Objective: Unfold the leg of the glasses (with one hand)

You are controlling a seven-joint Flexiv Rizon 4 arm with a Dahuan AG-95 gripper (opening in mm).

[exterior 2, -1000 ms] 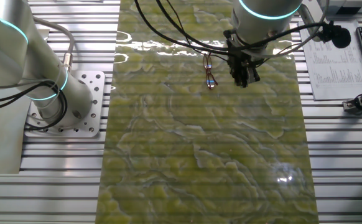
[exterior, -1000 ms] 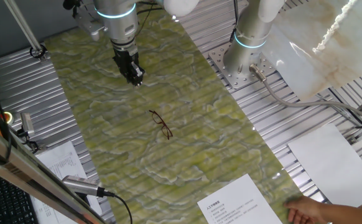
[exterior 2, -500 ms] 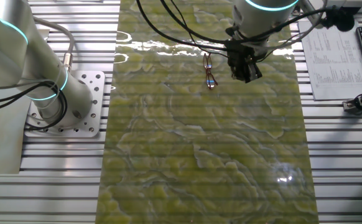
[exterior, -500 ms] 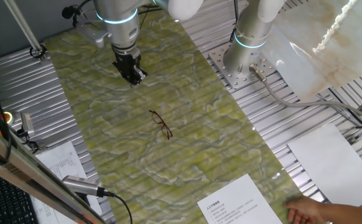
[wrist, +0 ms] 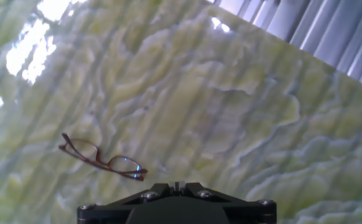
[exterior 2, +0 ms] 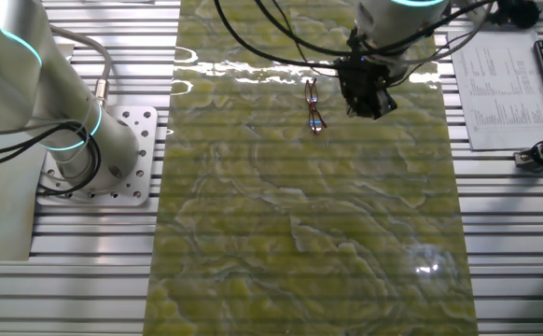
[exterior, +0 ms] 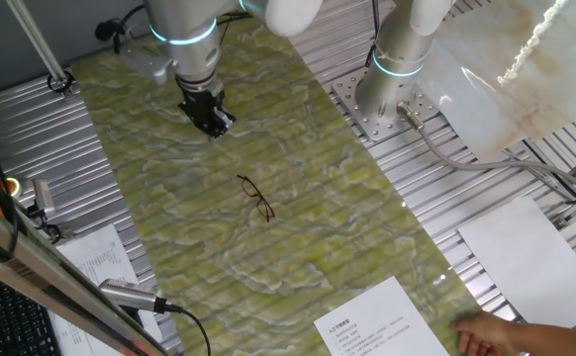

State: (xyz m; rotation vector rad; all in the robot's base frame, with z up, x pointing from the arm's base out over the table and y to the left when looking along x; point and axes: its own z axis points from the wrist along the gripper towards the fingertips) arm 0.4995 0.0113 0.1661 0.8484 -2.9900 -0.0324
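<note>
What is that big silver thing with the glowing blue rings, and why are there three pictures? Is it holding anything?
It is a silver-white robot arm. At its tip sits a small black two-finger gripper, its hand. Two pictures come from cameras fixed at different sides of the table. The third comes from a camera on the hand itself, looking down along it. On the green-yellow marbled table cover lie small eyeglasses with a thin reddish-brown wire frame. The gripper hangs apart from them and holds nothing; its jaws are shut. A second silver-white arm stands at the side. Printed paper sheets lie at the edges.
</note>
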